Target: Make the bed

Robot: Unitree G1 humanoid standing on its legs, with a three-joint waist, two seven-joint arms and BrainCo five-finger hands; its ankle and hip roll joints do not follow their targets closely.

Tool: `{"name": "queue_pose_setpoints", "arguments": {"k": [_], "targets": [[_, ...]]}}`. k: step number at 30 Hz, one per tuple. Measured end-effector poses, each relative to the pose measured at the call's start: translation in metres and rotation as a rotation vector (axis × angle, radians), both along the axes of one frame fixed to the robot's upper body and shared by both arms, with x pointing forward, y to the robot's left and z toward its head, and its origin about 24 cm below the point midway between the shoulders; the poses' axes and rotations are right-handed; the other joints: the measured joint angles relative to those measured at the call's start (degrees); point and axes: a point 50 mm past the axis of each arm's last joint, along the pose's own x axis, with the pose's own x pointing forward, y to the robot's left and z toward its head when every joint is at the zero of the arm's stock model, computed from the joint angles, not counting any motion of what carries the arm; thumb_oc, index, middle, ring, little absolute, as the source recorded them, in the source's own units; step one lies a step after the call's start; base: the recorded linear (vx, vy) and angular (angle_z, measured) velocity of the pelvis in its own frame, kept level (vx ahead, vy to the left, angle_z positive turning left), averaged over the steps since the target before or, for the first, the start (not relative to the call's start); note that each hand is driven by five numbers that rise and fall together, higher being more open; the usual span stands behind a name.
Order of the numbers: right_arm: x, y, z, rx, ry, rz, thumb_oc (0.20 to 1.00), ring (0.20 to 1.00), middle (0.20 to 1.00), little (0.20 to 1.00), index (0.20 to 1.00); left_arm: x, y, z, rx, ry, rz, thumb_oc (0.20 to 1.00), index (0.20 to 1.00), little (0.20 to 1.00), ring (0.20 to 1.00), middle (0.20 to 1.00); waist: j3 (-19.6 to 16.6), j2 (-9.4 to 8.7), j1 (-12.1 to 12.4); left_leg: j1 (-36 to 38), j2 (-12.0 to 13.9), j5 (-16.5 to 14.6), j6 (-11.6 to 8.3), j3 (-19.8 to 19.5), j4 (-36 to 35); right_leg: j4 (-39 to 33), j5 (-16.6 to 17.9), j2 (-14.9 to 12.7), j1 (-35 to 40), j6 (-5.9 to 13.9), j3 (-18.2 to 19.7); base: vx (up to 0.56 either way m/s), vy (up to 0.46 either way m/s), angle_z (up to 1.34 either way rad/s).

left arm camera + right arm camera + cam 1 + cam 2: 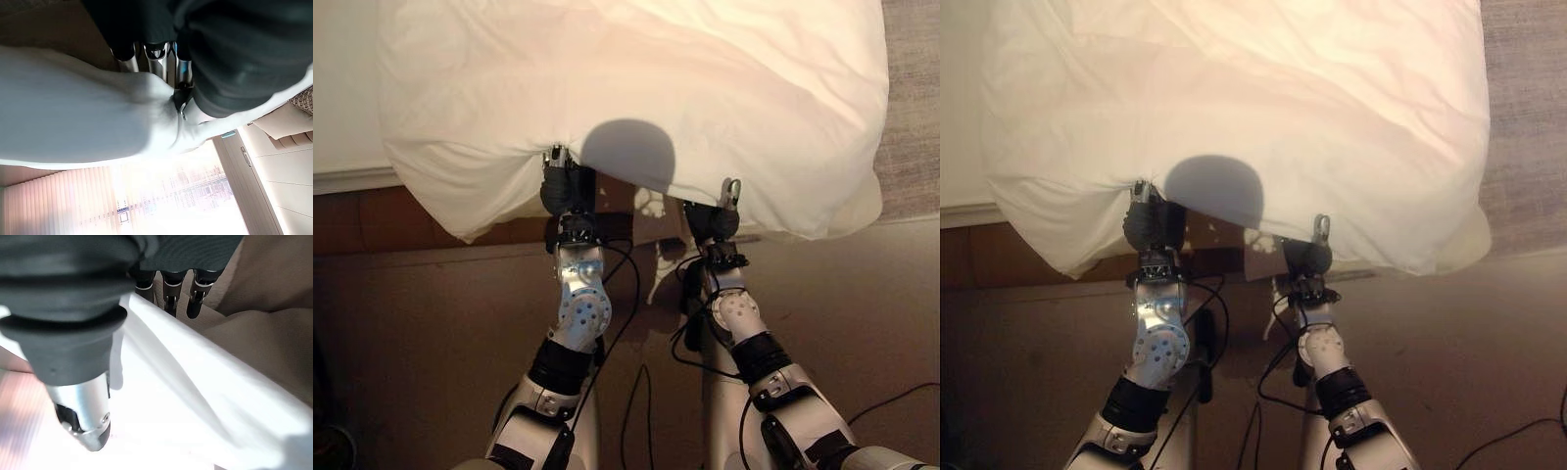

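A puffy white duvet hangs over the near edge of the bed, its lower hem lifted off the floor. My left hand grips the hem left of centre; in the left wrist view its fingers curl over the white cloth and pinch a fold. My right hand is open at the hem further right; in the right wrist view the cloth runs between the fingers and the thumb. The duvet's two lower corners sag outside the hands.
The bed's white mattress edge and brown wooden frame show at the left. Brown floor lies under my arms. A grey textured surface runs along the right side of the duvet.
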Motion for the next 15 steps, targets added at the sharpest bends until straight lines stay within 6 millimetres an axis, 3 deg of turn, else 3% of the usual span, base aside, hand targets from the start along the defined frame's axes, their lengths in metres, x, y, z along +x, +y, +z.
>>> {"name": "queue_pose_setpoints", "arguments": {"k": [14,15], "targets": [[0.013,-0.031,0.02,0.038,0.025,-0.137,1.0,1.0,1.0,1.0,1.0,0.0,0.0,0.004,0.026,-0.01,0.011,0.2,0.2,0.2,0.2,0.2,0.0,0.0,0.0,-0.6,-0.1,0.0,0.02,0.0,0.1,0.7,-0.4,-0.2,-0.9,-0.04,0.1,0.0,0.0,0.0],[0.014,-0.033,0.021,0.039,0.03,-0.143,0.878,0.878,0.878,0.878,0.878,0.0,0.0,0.006,0.041,-0.019,0.02,0.2,0.2,0.2,0.2,0.2,0.0,0.0,-0.1,-0.9,-0.1,0.0,0.02,0.0,0.2,0.7,-0.4,-0.2,-1.2,-0.06,0.1,0.0,0.0,0.0]]}}
